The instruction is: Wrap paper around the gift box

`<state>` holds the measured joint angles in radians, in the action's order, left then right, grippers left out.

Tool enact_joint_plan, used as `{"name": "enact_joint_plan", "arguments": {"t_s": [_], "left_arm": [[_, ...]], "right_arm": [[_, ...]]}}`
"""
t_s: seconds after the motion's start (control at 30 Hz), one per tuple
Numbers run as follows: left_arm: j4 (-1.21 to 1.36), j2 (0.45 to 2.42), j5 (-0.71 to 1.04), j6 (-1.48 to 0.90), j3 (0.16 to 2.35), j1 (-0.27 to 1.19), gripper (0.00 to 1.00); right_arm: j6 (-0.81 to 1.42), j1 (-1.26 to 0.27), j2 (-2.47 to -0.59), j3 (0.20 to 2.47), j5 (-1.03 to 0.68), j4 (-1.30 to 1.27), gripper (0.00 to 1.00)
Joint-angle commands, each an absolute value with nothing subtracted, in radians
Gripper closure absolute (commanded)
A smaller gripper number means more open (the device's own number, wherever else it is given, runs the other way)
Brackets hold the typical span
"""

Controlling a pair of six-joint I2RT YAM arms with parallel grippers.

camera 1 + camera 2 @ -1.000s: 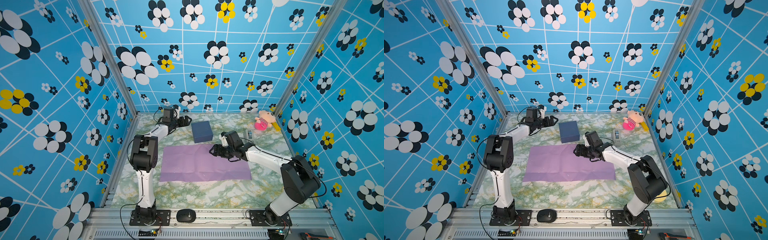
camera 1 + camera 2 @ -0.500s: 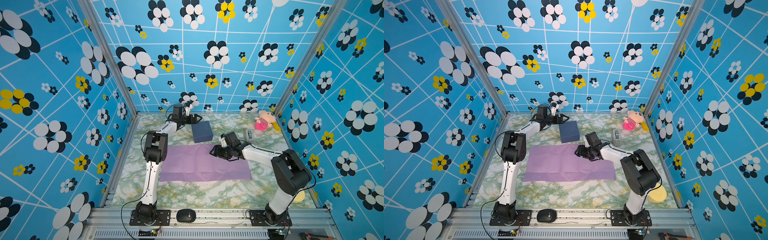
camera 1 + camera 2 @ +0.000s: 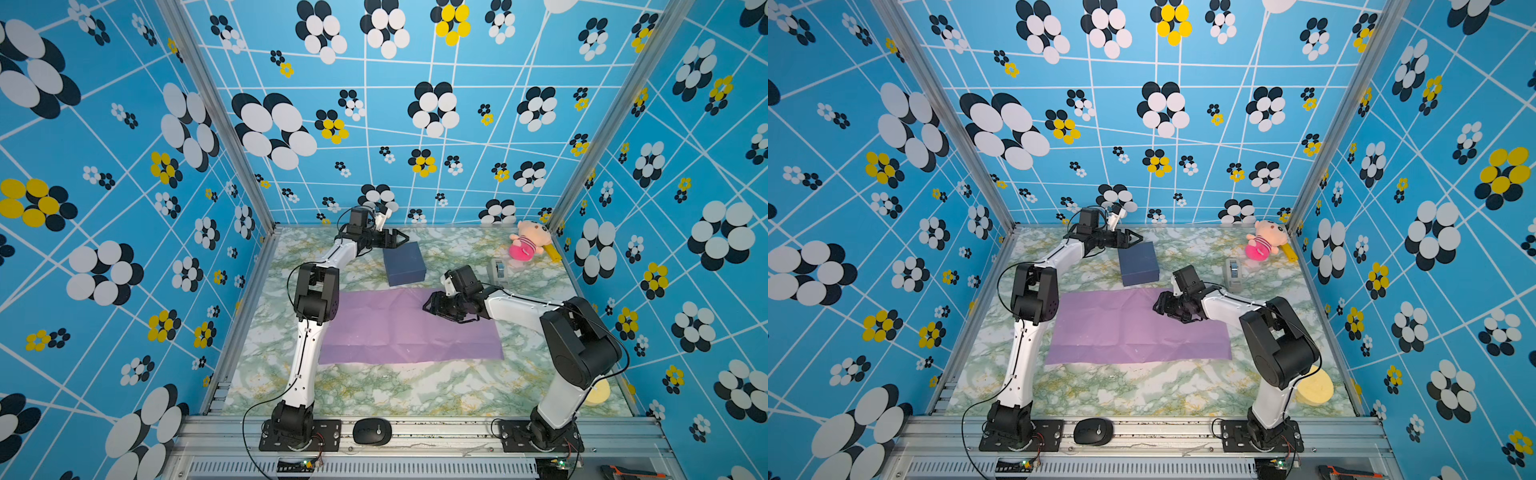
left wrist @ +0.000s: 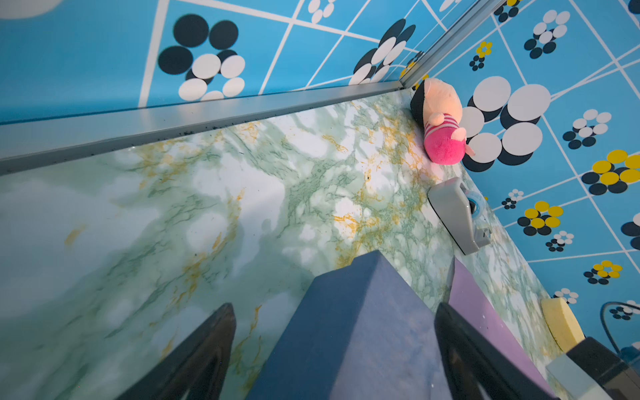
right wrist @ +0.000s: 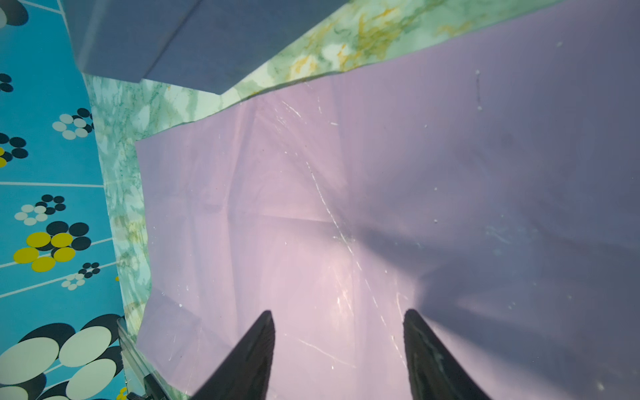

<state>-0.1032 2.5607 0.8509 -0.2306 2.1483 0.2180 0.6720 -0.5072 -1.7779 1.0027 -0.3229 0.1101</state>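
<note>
The dark navy gift box point(image 3: 404, 264) point(image 3: 1138, 264) lies on the marble table just beyond the far edge of the paper point(image 3: 407, 328) point(image 3: 1133, 328). The lilac sheet lies flat and creased. My left gripper point(image 3: 402, 239) point(image 3: 1137, 239) is open at the box's far left corner. In the left wrist view the box point(image 4: 353, 332) reaches in between the spread fingers point(image 4: 214, 339) of the left gripper point(image 4: 334, 311), with a gap on one side. My right gripper point(image 3: 430, 305) point(image 5: 339, 317) hovers open, low over the paper point(image 5: 346, 190), with nothing between its fingers. The box point(image 5: 194, 38) sits just past it.
A grey tape dispenser point(image 3: 498, 270) point(image 4: 453, 214) and a pink plush toy point(image 3: 525, 245) point(image 4: 443, 124) stand at the back right. A yellow sponge point(image 3: 1314, 388) lies near the right arm's base. A black mouse point(image 3: 372, 432) rests on the front rail. Walls close in on three sides.
The left gripper has swung right along the back wall up to the box's corner. The right gripper's jaws have narrowed somewhat over the paper.
</note>
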Motion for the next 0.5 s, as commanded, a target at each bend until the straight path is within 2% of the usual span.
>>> {"name": "enact_joint_plan", "arguments": {"t_s": [0.0,0.47], "left_arm": [[-0.174,2.579,0.932,-0.181,2.180,0.230,0.10],[-0.207,2.498,1.033,-0.129,2.076,0.252,0.14]], "right_arm": [[0.691,-0.501,-1.797,0.985,-0.300,0.100,0.40],[0.718,-0.496,-1.794,0.960,-0.255,0.066,0.42]]}}
